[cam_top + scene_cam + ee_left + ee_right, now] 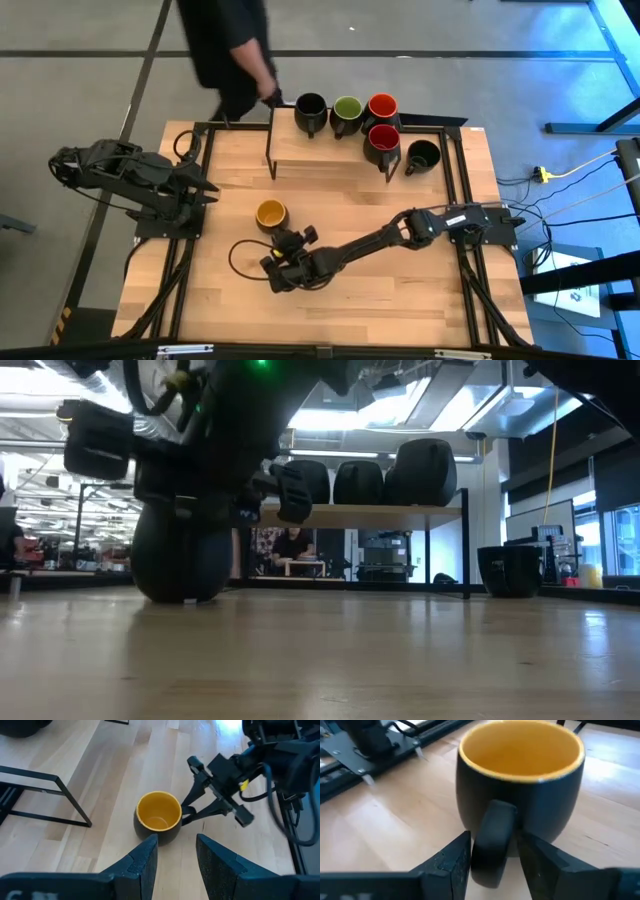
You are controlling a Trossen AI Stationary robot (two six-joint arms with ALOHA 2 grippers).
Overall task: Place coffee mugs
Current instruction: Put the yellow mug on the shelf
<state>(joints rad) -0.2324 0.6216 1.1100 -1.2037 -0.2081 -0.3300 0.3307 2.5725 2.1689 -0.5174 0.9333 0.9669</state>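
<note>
Right claw (492,857) is low over the tabletop (350,310), fingers (447,857) straddling the handle (492,842) of the yellow mug (271,213), one on each side w/ slim gaps, not clamped yet. Yellow mug is standing upright on the tabletop, near its middle, handle pointing toward the right claw. Left claw (175,855) is hovering high over the tabletop's left side, fingers spread, gripping nothing. Beyond the yellow mug, a raised shelf (300,150) at the tabletop's far edge is carrying four mugs: black mug (310,108), green mug (347,110), red mug (381,108), and a 2nd red mug (383,138) just nearer. Another black mug (424,155) is standing on the tabletop just past the shelf's end. A person (230,45) is walking behind the shelf.
</note>
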